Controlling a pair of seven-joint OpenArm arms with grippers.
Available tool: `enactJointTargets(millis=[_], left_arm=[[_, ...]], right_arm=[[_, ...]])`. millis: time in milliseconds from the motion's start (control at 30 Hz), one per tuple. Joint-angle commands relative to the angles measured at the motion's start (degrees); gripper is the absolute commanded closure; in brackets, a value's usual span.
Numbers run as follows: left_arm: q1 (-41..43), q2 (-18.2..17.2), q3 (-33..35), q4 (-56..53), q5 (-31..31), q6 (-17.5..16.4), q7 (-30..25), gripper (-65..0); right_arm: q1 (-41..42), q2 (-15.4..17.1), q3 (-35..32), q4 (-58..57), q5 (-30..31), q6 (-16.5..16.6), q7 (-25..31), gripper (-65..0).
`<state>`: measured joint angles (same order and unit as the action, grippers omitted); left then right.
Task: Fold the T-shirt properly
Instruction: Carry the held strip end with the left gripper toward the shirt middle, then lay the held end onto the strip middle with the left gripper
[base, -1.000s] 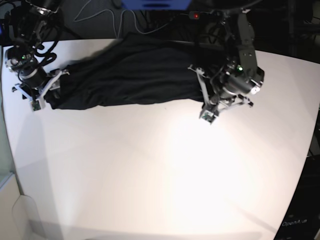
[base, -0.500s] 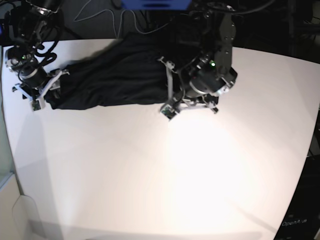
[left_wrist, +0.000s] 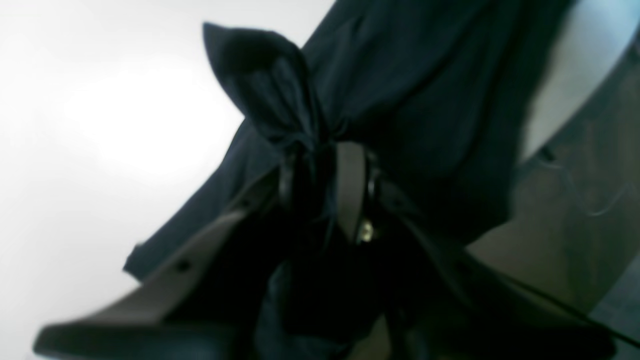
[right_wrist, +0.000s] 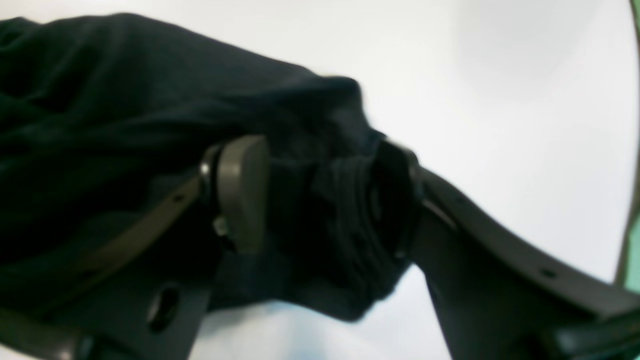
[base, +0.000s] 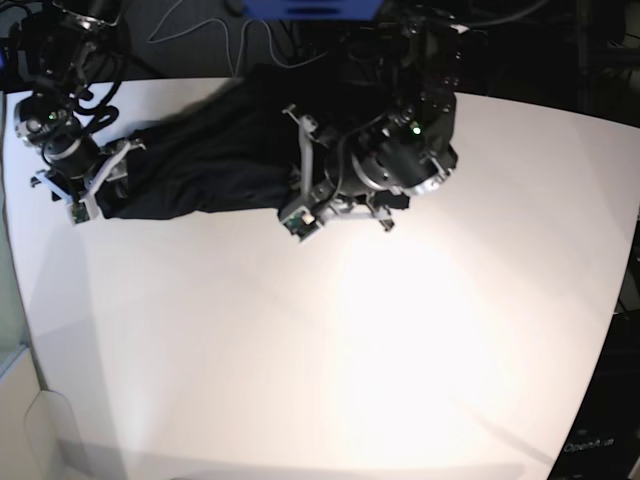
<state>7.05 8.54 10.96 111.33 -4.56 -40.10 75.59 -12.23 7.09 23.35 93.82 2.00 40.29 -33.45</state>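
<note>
- Your shirt (base: 215, 165) lies bunched in a long dark heap along the far side of the white table (base: 330, 350), between the two arms.
- Your left claw (left_wrist: 322, 172) is nearly closed, pinching a gathered fold of the shirt that sticks up past its tips.
- Your right claw (right_wrist: 320, 195) stands about half open, its jaws empty over the shirt's end.
</note>
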Motion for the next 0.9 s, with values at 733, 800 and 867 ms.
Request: enactJointTargets(millis=[733, 800, 867], left_arm=[[1.1, 0.5, -0.2, 0.8, -5.5, 0.2, -5.7, -30.9], [1.1, 0.5, -0.2, 0.8, -7.0, 0.8, -5.7, -28.4], [1.1, -0.2, -0.3, 0.8, -7.4, 0.9, -5.7, -25.9]], right_arm=[[0.6, 1.0, 0.3, 1.0, 0.5, -0.3, 1.2, -34.8], [0.6, 1.0, 0.3, 1.0, 0.5, -0.3, 1.2, -34.8], [0.6, 1.0, 0.3, 1.0, 0.5, -0.3, 1.2, -34.8]])
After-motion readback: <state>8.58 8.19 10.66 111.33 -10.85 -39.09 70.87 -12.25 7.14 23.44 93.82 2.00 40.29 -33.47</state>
